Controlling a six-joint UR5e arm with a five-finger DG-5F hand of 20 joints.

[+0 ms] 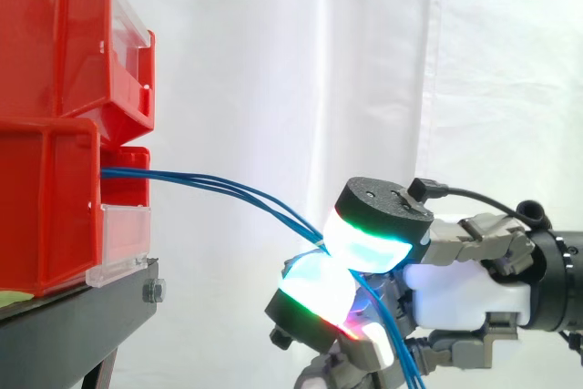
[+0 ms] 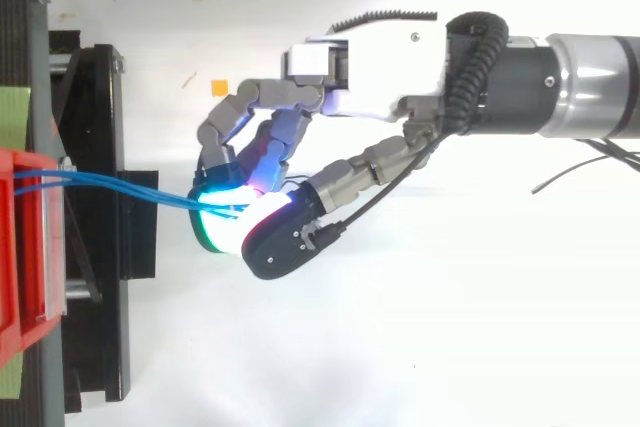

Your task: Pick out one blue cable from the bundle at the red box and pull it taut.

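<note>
The hand point(image 1: 465, 289) is clenched on the blue cables point(image 1: 164, 176), its fingers curled so that the glowing pads point(image 1: 364, 243) meet around them. In the side view the cables leave the front of the lower bin point(image 1: 46, 216), run level for a stretch away from it, then bend gently downward to the pinch, which sits well clear of the bin and lower than its front lip. They fan slightly apart along the way and close together again at the pads. More than one strand lies in the grip; I cannot tell how many. Past the pinch they drop steeply between the fingers, farther from the bin, to the bottom edge. From above, the cables point(image 2: 130, 190) come off the bin point(image 2: 25, 247), cross the black stand point(image 2: 100, 147) that carries it, and end under the pads point(image 2: 225, 217). The hand point(image 2: 370, 87) reaches toward the bin with the palm on the far side of the pinch from it. A second bin point(image 1: 55, 34) sits on top of the lower one.
</note>
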